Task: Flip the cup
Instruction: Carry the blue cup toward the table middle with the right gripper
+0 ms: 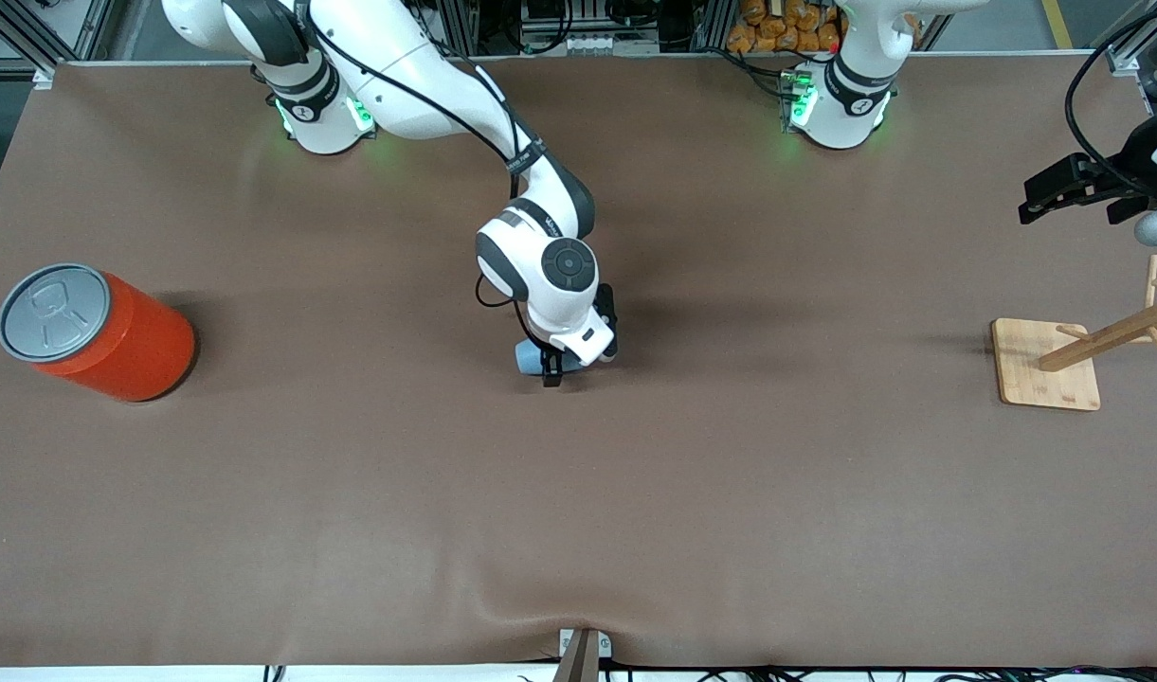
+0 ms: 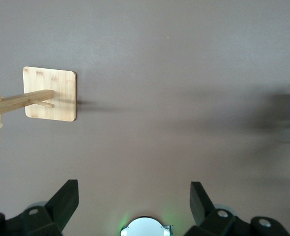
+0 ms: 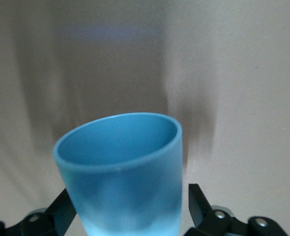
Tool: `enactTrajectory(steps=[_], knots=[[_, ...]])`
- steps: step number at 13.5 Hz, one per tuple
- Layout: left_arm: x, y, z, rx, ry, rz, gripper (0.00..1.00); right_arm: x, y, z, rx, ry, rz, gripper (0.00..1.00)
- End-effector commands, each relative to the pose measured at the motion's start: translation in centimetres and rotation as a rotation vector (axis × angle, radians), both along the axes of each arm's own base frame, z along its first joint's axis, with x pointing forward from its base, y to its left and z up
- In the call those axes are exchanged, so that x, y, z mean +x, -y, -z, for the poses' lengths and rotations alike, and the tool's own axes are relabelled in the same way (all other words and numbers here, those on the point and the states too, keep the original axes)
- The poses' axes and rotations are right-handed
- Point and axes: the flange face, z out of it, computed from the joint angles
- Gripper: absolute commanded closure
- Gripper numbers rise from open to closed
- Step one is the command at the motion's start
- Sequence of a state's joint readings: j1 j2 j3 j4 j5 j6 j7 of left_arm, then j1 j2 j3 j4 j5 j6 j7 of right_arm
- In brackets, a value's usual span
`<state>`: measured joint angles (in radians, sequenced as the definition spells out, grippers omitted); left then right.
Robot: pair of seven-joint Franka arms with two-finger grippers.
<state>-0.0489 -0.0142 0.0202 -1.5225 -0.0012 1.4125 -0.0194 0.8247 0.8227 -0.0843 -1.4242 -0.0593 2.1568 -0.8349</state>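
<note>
Front view: right gripper (image 1: 557,367) low over the middle of the brown table (image 1: 351,493), jaws opening around the light-blue cup (image 1: 528,357), only a sliver of which peeks out beside the wrist. Orange can (image 1: 95,330) lying toward the right arm's end, well apart. Wooden rack (image 1: 1090,355) on its bamboo base toward the left arm's end. Left gripper (image 1: 1061,189) parked high above that end, waiting.

Left wrist view: left gripper (image 2: 134,199) with fingers spread wide, nothing between them; rack (image 2: 49,94) on bare cloth below.

Right wrist view: cup (image 3: 120,177) filling the frame, open rim pointing away from the wrist, both dark fingers (image 3: 198,202) flanking its narrower lower body, letting go of the walls. Contact with the table impossible to confirm.

Risks, as judgement: tapered, smooth walls inviting a slide out of the grip during rotation; a release while tilted likely to send the cup rolling across the cloth; turning too low likely to catch the rim on the table.
</note>
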Motion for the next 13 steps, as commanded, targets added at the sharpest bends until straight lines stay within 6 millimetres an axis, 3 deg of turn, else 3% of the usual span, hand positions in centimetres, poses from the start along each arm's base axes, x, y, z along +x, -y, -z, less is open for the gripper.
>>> enactTrajectory(steps=[1, 5, 8, 9, 12, 13], knots=[[0.2, 0.3, -0.1, -0.020, 0.003, 0.015, 0.00, 0.1, -0.7, -2.7, -0.011, 0.021, 0.002, 0.00], [0.2, 0.9, -0.2, -0.055, 0.005, 0.020, 0.00, -0.2, -0.3, -9.5, -0.006, -0.023, 0.047, 0.00], [1.9, 2.6, 2.5, -0.235, -0.045, 0.013, 0.00, 0.0, 1.7, -16.0, 0.045, -0.074, 0.131, 0.00], [2.8, 3.5, 3.8, -0.289, -0.067, 0.013, 0.00, 0.8, 3.4, -17.8, 0.044, -0.079, 0.160, 0.00], [5.9, 5.7, 9.2, -0.455, -0.136, -0.016, 0.00, 4.1, 10.8, -23.3, 0.035, -0.071, 0.394, 0.00], [6.8, 6.3, 11.1, -0.506, -0.163, -0.031, 0.00, 5.6, 13.6, -24.3, 0.038, -0.055, 0.488, 0.00]])
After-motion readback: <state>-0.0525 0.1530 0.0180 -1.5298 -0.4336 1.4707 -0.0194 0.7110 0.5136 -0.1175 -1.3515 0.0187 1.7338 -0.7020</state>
